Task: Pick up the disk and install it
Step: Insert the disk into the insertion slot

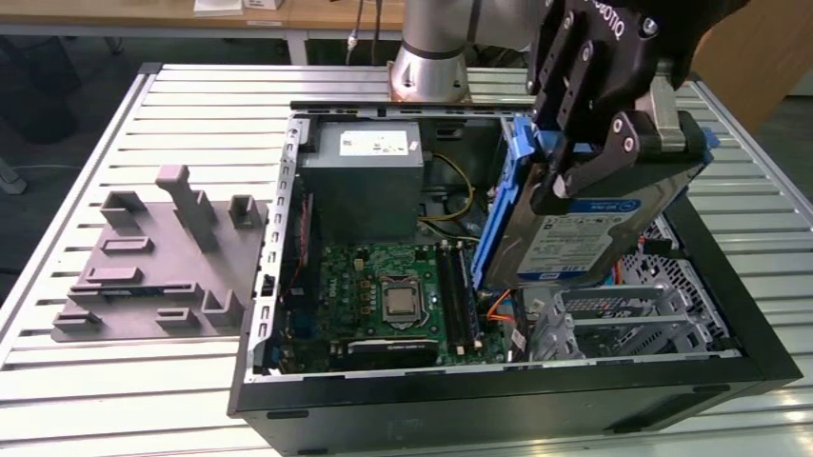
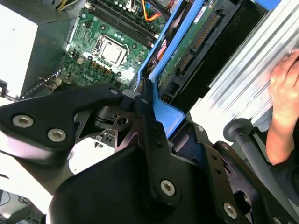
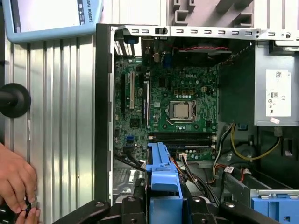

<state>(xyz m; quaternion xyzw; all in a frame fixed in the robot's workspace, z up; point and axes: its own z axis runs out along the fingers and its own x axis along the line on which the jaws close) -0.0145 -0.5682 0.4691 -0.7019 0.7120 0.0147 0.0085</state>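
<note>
We see the fingers (image 1: 568,183) clamped on the disk (image 1: 578,238), held tilted over the drive cage (image 1: 635,319) toward the exterior view's right of the open case (image 1: 508,395); the motherboard (image 1: 368,286) lies inside.

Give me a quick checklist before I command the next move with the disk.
1. Grip: ok. The pincer is shut on the disk, near its upper end.
2. Disk position: ok. It hangs tilted over the open computer case.
3. Clearance to the orange cables near the disk's lower end: cannot tell.
4. Silver cage free: cannot tell, as the disk hides part of it.
5. People clear: not ok. In the first wrist view a hand is at the table beside the case.
</note>
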